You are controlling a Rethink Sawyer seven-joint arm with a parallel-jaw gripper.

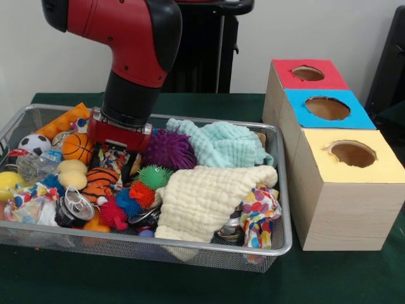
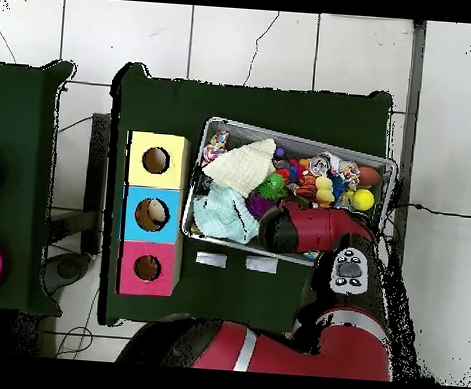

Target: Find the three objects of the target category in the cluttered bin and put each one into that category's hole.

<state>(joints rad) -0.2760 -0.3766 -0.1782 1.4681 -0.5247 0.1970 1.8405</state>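
Observation:
My gripper (image 1: 116, 158) reaches down into the wire mesh bin (image 1: 76, 239), left of centre, between a small basketball (image 1: 78, 147) and a purple spiky ball (image 1: 168, 149). Its tips are buried in the clutter. An orange-and-black striped ball (image 1: 101, 182) lies just in front of it, with green (image 1: 154, 176), red (image 1: 143, 193) and blue (image 1: 126, 202) spiky balls nearby. Three wooden boxes stand beside the bin, with holes in a red top (image 1: 308, 73), a blue top (image 1: 327, 108) and a yellow top (image 1: 352, 154). From overhead, the red arm (image 2: 312, 231) covers the bin's (image 2: 303, 140) lower side.
A cream cloth (image 1: 202, 199) and a mint cloth (image 1: 221, 144) cover the bin's middle and right. A soccer ball (image 1: 34, 144), yellow balls (image 1: 72, 174), a clear bottle (image 1: 35, 166), a can (image 1: 74, 208) and a spotted cloth (image 1: 258, 212) also lie inside. Overhead, something pale shows in the blue box's hole (image 2: 154, 213).

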